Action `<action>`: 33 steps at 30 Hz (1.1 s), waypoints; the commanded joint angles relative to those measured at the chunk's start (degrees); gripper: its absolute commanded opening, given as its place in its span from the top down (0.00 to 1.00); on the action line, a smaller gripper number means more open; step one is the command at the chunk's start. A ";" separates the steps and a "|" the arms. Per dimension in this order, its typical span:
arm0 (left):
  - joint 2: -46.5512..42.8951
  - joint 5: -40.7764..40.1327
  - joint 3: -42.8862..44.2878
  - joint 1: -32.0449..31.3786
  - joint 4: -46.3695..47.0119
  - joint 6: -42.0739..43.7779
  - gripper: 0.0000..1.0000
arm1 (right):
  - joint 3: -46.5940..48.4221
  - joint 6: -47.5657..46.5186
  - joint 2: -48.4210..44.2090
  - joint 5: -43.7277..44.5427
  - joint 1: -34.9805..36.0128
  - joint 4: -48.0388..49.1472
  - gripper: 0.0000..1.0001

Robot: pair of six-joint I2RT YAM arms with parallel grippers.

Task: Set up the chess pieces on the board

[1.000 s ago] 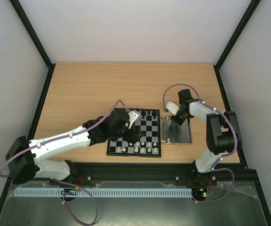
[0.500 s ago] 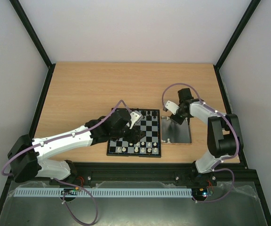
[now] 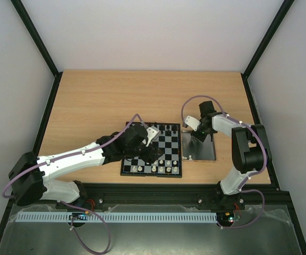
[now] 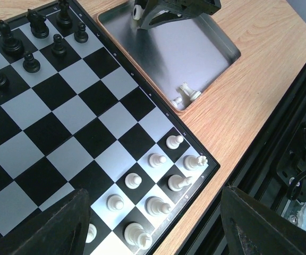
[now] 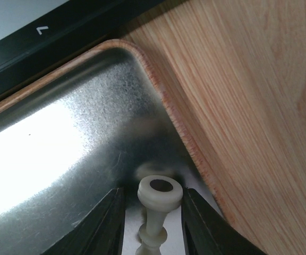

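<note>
The board (image 3: 158, 151) lies mid-table and fills the left wrist view (image 4: 62, 127). Several cream-white chess pieces (image 4: 158, 159) stand on its near right squares. Two more cream pieces (image 4: 187, 94) lie in the metal tray (image 4: 185, 53). My left gripper (image 4: 153, 234) hangs open and empty above the board's near rows; it also shows in the top view (image 3: 152, 133). My right gripper (image 5: 153, 194) is open around a cream chess piece (image 5: 160, 192), base outward, just above the tray's far left corner (image 5: 47, 143). It also shows in the top view (image 3: 195, 127).
Black chess pieces (image 4: 31, 58) stand along the board's far rows. The tray (image 3: 201, 149) sits right against the board's right edge. The table's black front rail (image 3: 158, 191) runs just past the board's near edge. Bare wood (image 3: 100, 101) lies beyond the board.
My right gripper has shifted slightly toward the tray's far left corner. My left arm has barely moved.
</note>
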 commanded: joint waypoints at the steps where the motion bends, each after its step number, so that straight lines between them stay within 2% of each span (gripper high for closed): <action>1: -0.17 0.57 -0.60 0.17 1.64 -0.22 0.30 | -2.05 -1.21 -0.65 -0.40 0.37 -4.56 0.70; 5: 0.91 1.33 -0.15 0.10 1.82 -0.01 0.30 | -2.43 -0.13 -0.38 1.15 0.38 -5.85 0.71; 10: 0.97 1.36 -0.48 -0.20 2.14 -0.12 0.30 | -2.31 2.48 0.47 3.55 0.28 -7.54 0.66; 26: 0.85 1.14 -1.15 -0.64 2.40 0.03 0.30 | -5.98 2.77 -2.64 3.22 0.20 -9.26 0.70; 33: 0.87 1.04 -1.23 -0.91 2.81 -0.11 0.30 | -5.92 3.08 -2.45 2.26 0.22 -9.81 0.85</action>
